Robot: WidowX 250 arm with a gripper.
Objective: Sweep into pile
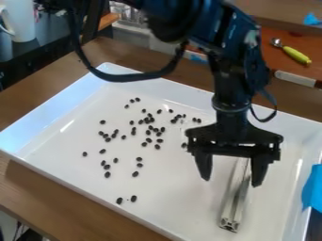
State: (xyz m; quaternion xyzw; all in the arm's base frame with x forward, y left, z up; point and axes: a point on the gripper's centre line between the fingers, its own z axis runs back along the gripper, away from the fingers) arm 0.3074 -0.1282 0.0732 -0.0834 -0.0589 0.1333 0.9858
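Camera view, left side first: dark beans [108,174] lie scattered over the left and middle of the white tray [170,188], most of them thinly spread, a denser cluster toward the middle. I expect them to be light, hard and quick to roll, so I'd rather push them low and slowly than pinch them. Right of them hangs my claw [231,182], released, its two fingers spread and nothing between them gripped. Under and between my fingers, as seen from here, the metal bar [234,207] lies lengthwise on the tray's right part. It looks stiff, smooth and not at all fragile, modest in weight, perhaps slippery against my pads. I'd close across its narrow width, firmly and near the middle, lest it twist when its long side meets the beans.
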